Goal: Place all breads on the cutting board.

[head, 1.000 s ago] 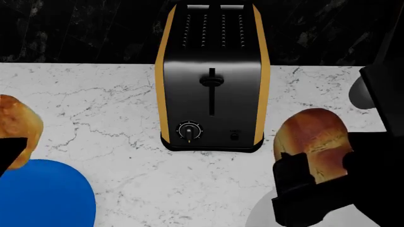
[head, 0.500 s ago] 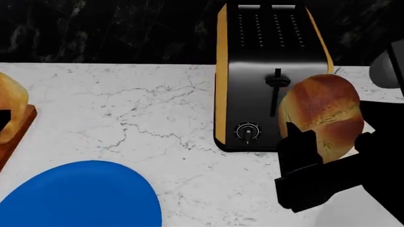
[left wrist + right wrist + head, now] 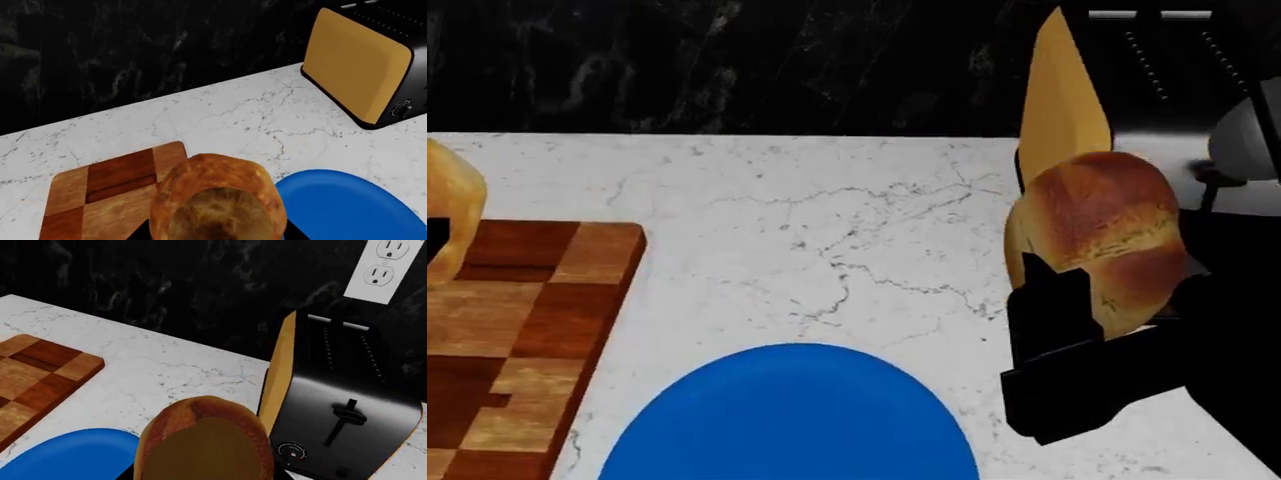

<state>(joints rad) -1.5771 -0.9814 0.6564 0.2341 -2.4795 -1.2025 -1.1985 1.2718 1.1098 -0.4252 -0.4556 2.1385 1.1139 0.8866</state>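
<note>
Two golden-brown breads are in the air, one in each gripper. My right gripper [image 3: 1121, 300] is shut on one bread [image 3: 1101, 235] in front of the toaster; the right wrist view shows that bread [image 3: 203, 440] filling the space between the jaws. My left gripper [image 3: 217, 234] is shut on the other bread [image 3: 217, 200], which hangs over the near corner of the checkered cutting board [image 3: 107, 190]. In the head view this bread [image 3: 447, 220] shows only at the left edge, above the cutting board [image 3: 521, 330].
A round blue plate [image 3: 787, 415] lies on the white marble counter between the board and my right arm. A black and orange toaster [image 3: 1134, 90] stands at the back right, against a dark wall with a white outlet [image 3: 387, 267].
The head view has swung left: the toaster slid to the right edge and the cutting board came into view. Both breads stay held in the grippers.
</note>
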